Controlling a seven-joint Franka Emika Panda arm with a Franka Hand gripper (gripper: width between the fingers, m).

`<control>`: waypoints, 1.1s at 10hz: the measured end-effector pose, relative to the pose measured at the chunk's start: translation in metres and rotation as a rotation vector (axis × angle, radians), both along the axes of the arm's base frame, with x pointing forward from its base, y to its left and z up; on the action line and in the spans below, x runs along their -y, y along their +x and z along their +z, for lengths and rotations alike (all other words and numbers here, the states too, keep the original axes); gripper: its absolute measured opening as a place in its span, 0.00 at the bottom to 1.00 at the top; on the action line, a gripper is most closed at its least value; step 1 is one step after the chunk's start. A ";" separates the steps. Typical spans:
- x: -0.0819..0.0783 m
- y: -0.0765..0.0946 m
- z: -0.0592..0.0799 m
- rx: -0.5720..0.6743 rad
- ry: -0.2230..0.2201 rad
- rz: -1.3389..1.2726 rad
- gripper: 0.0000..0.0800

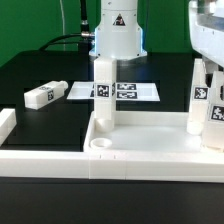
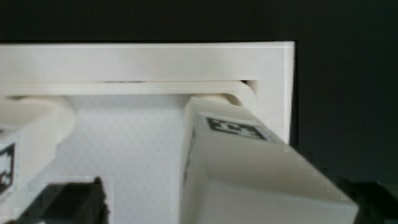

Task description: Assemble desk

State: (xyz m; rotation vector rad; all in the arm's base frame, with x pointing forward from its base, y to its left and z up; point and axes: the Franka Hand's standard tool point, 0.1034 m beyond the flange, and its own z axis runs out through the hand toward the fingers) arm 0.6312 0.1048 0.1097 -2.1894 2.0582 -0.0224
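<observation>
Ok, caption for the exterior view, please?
Tabletop with legs standing upright in it; another leg lies loose on the table.

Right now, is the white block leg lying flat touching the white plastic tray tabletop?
Apart. The exterior view shows bare black table between the lying leg and the tabletop.

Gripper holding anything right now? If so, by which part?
No, nothing. The gripper is over the top end of an upright leg at the exterior view's right, on the tabletop; its jaws are open.
</observation>
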 end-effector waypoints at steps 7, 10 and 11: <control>-0.003 0.002 0.004 0.007 -0.100 0.594 0.81; -0.004 0.004 0.005 0.009 -0.137 0.780 0.81; -0.006 0.004 0.006 0.008 -0.145 0.819 0.81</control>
